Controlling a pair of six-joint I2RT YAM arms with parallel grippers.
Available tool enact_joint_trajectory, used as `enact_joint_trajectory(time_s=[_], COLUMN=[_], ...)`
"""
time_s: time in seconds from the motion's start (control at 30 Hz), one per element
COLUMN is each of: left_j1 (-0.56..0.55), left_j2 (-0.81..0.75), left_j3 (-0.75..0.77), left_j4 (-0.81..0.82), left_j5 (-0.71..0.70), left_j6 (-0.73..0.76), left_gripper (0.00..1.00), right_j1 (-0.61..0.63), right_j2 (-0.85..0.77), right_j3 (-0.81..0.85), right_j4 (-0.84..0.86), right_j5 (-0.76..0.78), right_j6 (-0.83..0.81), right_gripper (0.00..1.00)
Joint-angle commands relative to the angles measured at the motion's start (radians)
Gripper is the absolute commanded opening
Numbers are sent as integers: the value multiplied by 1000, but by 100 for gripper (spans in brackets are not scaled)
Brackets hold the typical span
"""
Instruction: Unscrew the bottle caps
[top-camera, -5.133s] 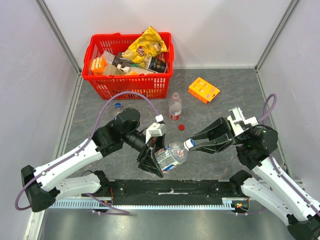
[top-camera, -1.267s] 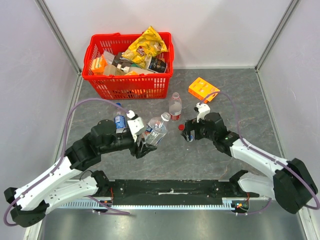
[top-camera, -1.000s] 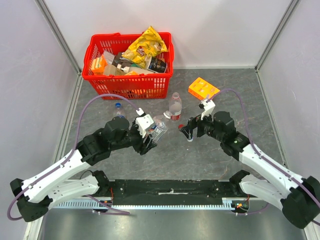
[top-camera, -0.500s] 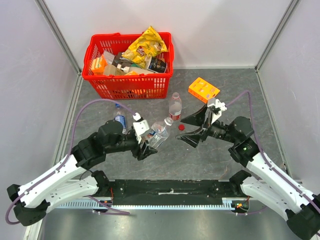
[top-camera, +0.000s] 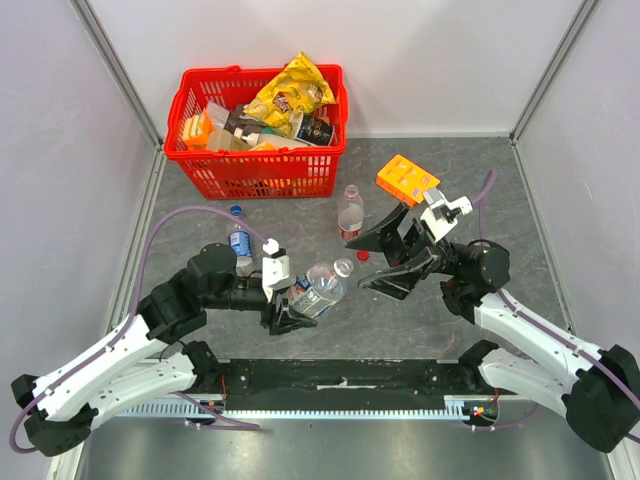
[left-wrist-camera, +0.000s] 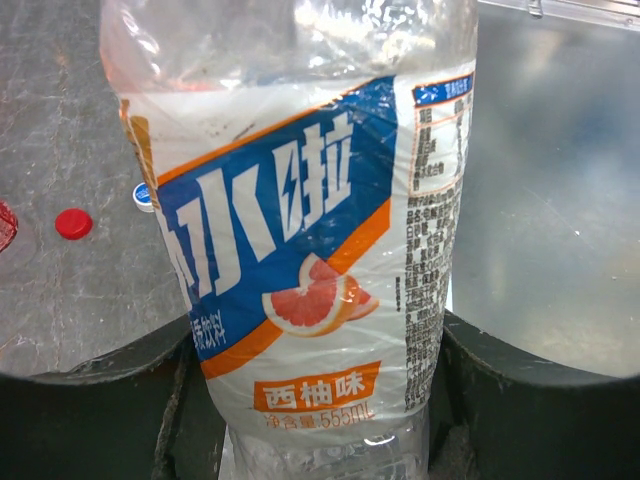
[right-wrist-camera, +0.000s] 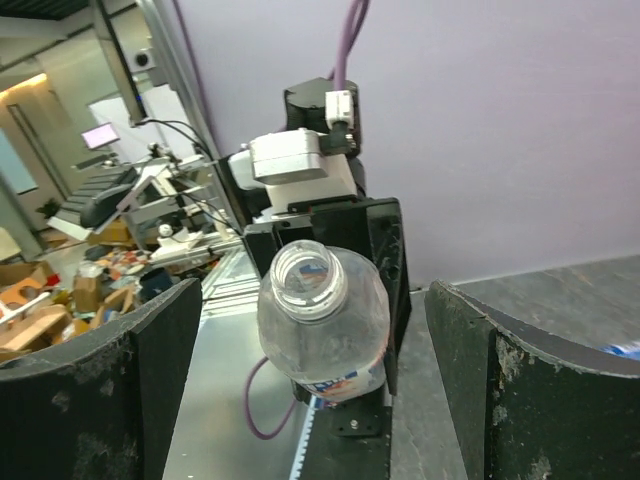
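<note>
left claw (top-camera: 290, 312) clamped around the blue-label bottle (top-camera: 318, 290) (neck's uncapped), right claw (top-camera: 357, 265) spread wide facing its mouth, holding nothing

The bottle (top-camera: 318, 290) in the left gripper (top-camera: 290, 308) lost its lid, and its mouth was now bare. The right gripper (top-camera: 355, 264) left the bottle's top, went low to the table (top-camera: 420, 325) and came back up with its fingers wide, right in front of the bottle's mouth. A blue-and-white cap (left-wrist-camera: 145, 196) now lay just beside the red cap (left-wrist-camera: 73, 223). The left gripper ended about as far from the right one as before.
</note>
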Motion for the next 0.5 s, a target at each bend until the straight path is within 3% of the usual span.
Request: enact_joint_trajectory(time_s=[0.0,0.47], left_j1=[3,2], left_j2=[-3,7], left_j3=[-2,-5], left_j4=[58,56], left_j5=[72,81], left_j6=[45,44], left_gripper=[23,23], right_j1=[29,125], right_j2=[28,54], right_j3=[1,21], right_j4=[199,83], right_j5=[4,64], right_j6=[95,8], right_gripper=[98,89])
